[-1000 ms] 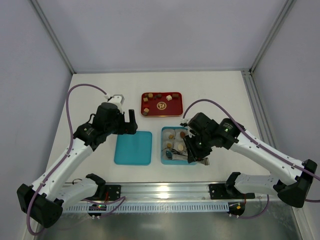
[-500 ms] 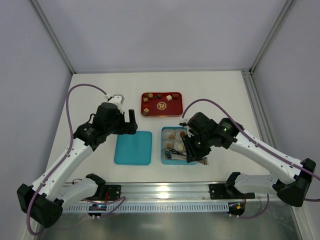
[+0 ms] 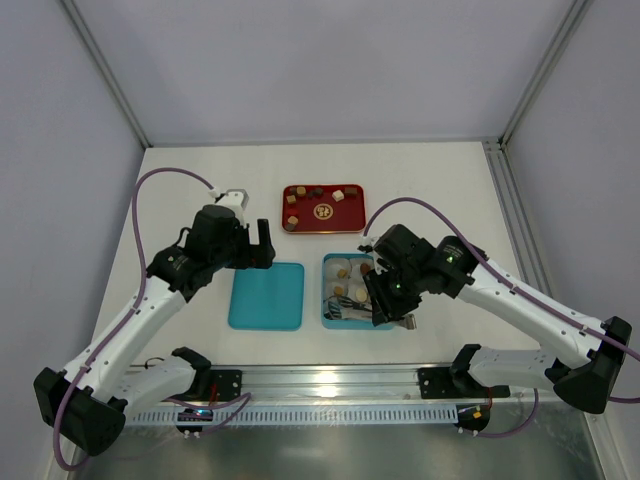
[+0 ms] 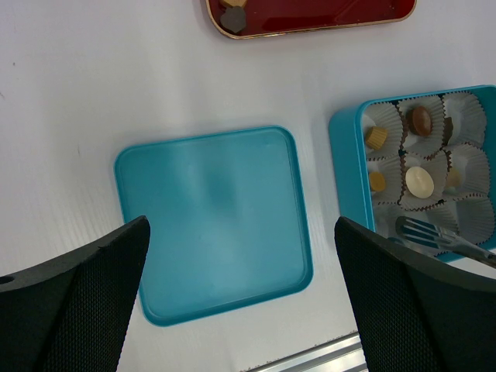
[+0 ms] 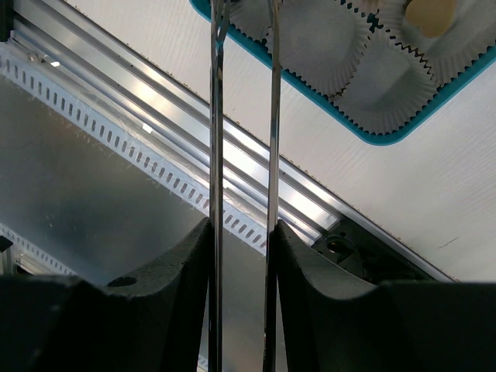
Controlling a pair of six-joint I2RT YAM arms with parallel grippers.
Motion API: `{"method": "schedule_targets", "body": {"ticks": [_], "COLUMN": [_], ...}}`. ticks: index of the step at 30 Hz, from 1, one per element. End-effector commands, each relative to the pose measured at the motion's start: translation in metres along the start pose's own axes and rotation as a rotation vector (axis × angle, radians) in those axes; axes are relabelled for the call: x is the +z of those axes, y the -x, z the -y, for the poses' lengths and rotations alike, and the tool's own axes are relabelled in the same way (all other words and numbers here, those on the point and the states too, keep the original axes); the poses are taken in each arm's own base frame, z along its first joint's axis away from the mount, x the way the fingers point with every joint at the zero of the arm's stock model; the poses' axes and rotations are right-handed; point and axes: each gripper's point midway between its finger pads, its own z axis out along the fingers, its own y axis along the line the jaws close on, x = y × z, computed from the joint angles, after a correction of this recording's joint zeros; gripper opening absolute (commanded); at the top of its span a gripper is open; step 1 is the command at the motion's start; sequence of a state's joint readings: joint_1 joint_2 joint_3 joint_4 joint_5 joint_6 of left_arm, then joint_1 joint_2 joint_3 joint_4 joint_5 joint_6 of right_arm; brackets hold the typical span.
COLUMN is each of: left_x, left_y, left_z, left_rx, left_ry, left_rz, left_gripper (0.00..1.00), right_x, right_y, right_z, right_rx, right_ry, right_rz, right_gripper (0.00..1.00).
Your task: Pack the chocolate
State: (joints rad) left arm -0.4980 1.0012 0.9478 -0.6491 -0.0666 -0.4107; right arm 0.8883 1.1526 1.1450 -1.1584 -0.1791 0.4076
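Several small brown and tan chocolates (image 3: 318, 194) lie on the red tray (image 3: 305, 222). A few more sit in white paper cups in the teal box (image 3: 328, 318), where the left wrist view shows a brown piece (image 4: 421, 118) and a tan piece (image 4: 377, 136). My right gripper (image 3: 388, 298) (image 5: 242, 232) is shut on metal tongs (image 5: 215, 116). The tong tips (image 4: 422, 232) reach over the near cups of the box, and I see no chocolate between them. My left gripper (image 3: 258, 246) (image 4: 240, 232) is open and empty above the teal lid (image 4: 213, 217).
The teal lid (image 3: 267, 295) lies flat left of the box. The red tray stands behind both, with a round gold emblem (image 3: 323, 211) at its middle. An aluminium rail (image 3: 330, 378) runs along the table's near edge.
My right gripper and the tongs have shifted slightly left over the box. The left arm has not moved.
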Motion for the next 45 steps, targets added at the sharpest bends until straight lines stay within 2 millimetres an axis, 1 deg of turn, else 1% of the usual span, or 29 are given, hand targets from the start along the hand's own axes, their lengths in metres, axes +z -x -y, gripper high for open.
{"method": "schedule_targets", "body": {"ticks": [1, 7, 13, 16, 18, 19, 20, 21, 22, 24, 25, 26, 27, 28, 29, 30, 31, 32, 33, 34, 35, 36, 37, 38, 39, 41, 42, 43, 45], "left_x": [-0.008, -0.008, -0.007, -0.009, -0.008, -0.008, -0.008, -0.008, -0.008, -0.008, -0.008, -0.007, -0.007, -0.006, -0.006, -0.005, -0.005, -0.005, -0.005, -0.006, -0.007, -0.007, -0.007, -0.008, -0.009, -0.010, -0.009, -0.009, -0.009], "left_y": [0.016, 0.016, 0.016, 0.018, 0.017, 0.017, 0.017, 0.016, 0.016, 0.017, 0.016, 0.016, 0.016, 0.015, 0.014, 0.014, 0.013, 0.013, 0.013, 0.013, 0.014, 0.015, 0.015, 0.016, 0.016, 0.018, 0.018, 0.017, 0.017], "left_z": [0.004, 0.005, 0.004, 0.005, 0.005, 0.005, 0.006, 0.006, 0.006, 0.008, 0.009, 0.011, 0.011, 0.011, 0.012, 0.012, 0.013, 0.013, 0.013, 0.013, 0.013, 0.011, 0.011, 0.011, 0.011, 0.010, 0.011, 0.010, 0.009], "left_rx": [0.009, 0.009, 0.008, 0.009, 0.008, 0.008, 0.009, 0.008, 0.009, 0.007, 0.006, 0.006, 0.004, 0.003, 0.004, 0.002, 0.003, 0.001, 0.001, 0.001, 0.002, 0.001, 0.001, 0.001, 0.001, 0.002, 0.002, 0.002, 0.002], "left_ry": [-0.011, -0.012, -0.010, -0.014, -0.014, -0.015, -0.019, -0.019, -0.021, -0.030, -0.033, -0.043, -0.044, -0.047, -0.053, -0.051, -0.054, -0.055, -0.057, -0.056, -0.057, -0.050, -0.046, -0.047, -0.048, -0.045, -0.046, -0.045, -0.037], "left_rz": [0.045, 0.043, 0.044, 0.048, 0.045, 0.045, 0.043, 0.043, 0.041, 0.042, 0.038, 0.038, 0.036, 0.034, 0.029, 0.026, 0.024, 0.022, 0.021, 0.024, 0.029, 0.033, 0.036, 0.041, 0.044, 0.050, 0.049, 0.045, 0.046], "left_gripper": [1.00, 1.00, 1.00, 1.00, 1.00, 1.00, 1.00, 1.00, 1.00, 1.00, 1.00, 1.00, 1.00, 1.00, 1.00, 1.00, 1.00, 1.00, 1.00, 1.00, 1.00, 1.00, 1.00, 1.00, 1.00, 1.00, 1.00, 1.00, 1.00], "right_x": [-0.001, -0.004, -0.020, -0.030, -0.034, -0.042, -0.046, -0.052, -0.059, -0.063, -0.068, -0.065, -0.065, -0.070, -0.067, -0.062, -0.066, -0.061, -0.048, -0.041, -0.041, -0.028, -0.026, -0.026, -0.016, -0.010, -0.002, 0.003, 0.011], "right_y": [0.006, 0.009, 0.019, 0.032, 0.039, 0.047, 0.053, 0.064, 0.074, 0.094, 0.105, 0.121, 0.130, 0.141, 0.158, 0.168, 0.182, 0.187, 0.194, 0.199, 0.207, 0.210, 0.216, 0.217, 0.220, 0.224, 0.224, 0.223, 0.224], "right_z": [-0.007, -0.005, 0.002, 0.006, 0.016, 0.017, 0.024, 0.040, 0.049, 0.070, 0.091, 0.103, 0.116, 0.135, 0.161, 0.164, 0.186, 0.198, 0.212, 0.225, 0.244, 0.259, 0.271, 0.287, 0.301, 0.320, 0.333, 0.341, 0.351], "right_rx": [-0.004, 0.000, -0.011, 0.009, 0.022, 0.023, 0.021, 0.065, 0.086, 0.099, 0.156, 0.171, 0.208, 0.271, 0.334, 0.342, 0.384, 0.415, 0.438, 0.460, 0.490, 0.513, 0.526, 0.552, 0.574, 0.600, 0.606, 0.613, 0.619], "right_ry": [0.026, 0.010, -0.032, -0.035, -0.059, -0.061, -0.072, -0.096, -0.106, -0.144, -0.182, -0.196, -0.212, -0.236, -0.289, -0.287, -0.320, -0.332, -0.337, -0.349, -0.366, -0.374, -0.391, -0.416, -0.432, -0.454, -0.490, -0.518, -0.532], "right_rz": [0.024, 0.043, 0.091, 0.128, 0.143, 0.172, 0.186, 0.217, 0.251, 0.291, 0.320, 0.346, 0.366, 0.403, 0.439, 0.453, 0.505, 0.501, 0.478, 0.482, 0.512, 0.486, 0.507, 0.518, 0.506, 0.507, 0.488, 0.479, 0.460], "right_gripper": [0.39, 0.39, 0.40, 0.40, 0.40, 0.40, 0.40, 0.40, 0.40, 0.40, 0.40, 0.40, 0.40, 0.40, 0.40, 0.41, 0.42, 0.42, 0.42, 0.42, 0.42, 0.42, 0.42, 0.43, 0.43, 0.43, 0.43, 0.44, 0.44]}}
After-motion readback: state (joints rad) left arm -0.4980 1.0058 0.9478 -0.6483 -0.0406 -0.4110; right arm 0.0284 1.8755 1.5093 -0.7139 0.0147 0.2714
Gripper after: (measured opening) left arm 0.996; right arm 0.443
